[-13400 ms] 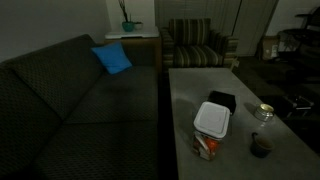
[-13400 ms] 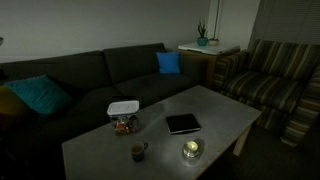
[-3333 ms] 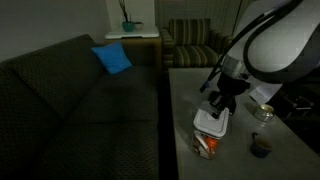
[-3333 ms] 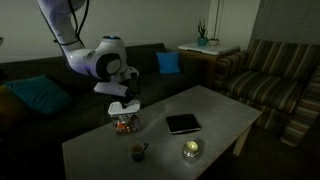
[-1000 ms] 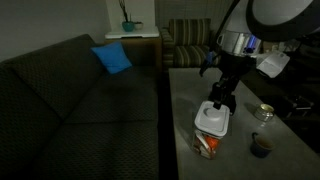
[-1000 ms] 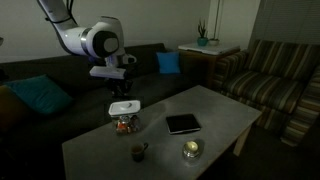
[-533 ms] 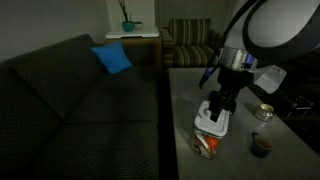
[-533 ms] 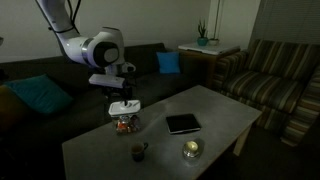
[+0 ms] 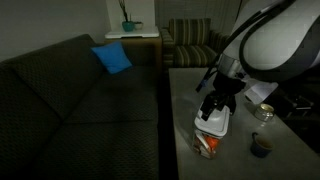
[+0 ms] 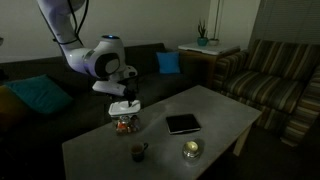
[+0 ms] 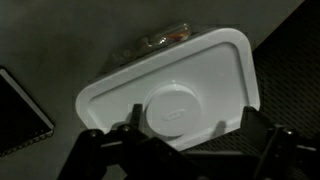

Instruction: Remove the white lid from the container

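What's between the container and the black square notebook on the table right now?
Nothing. In an exterior view, only bare tabletop separates the container from the black square notebook.

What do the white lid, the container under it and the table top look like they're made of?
White lid: likely moulded plastic, smooth and slightly glossy, with a raised rim and a pressed round centre. Container: probably clear plastic, since orange-red contents show through its wall. Table: matte grey top, perhaps stone-look or painted; the dim light leaves it open.
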Controlling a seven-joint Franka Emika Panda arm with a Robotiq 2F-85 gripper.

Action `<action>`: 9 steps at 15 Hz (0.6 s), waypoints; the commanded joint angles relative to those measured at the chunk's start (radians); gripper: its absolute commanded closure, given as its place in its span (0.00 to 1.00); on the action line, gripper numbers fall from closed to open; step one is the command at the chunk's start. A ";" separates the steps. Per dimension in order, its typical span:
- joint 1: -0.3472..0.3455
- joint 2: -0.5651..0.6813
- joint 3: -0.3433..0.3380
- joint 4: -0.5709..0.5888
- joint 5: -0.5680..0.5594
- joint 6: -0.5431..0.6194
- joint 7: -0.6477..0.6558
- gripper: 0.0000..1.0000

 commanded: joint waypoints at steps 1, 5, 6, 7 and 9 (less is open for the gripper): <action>0.009 0.038 -0.014 0.044 0.001 0.038 0.010 0.00; 0.028 0.071 -0.032 0.087 -0.004 0.026 0.015 0.00; 0.033 0.082 -0.037 0.098 -0.004 0.026 0.018 0.00; 0.043 0.093 -0.048 0.107 -0.005 0.032 0.025 0.00; 0.058 0.100 -0.064 0.117 -0.007 0.033 0.036 0.02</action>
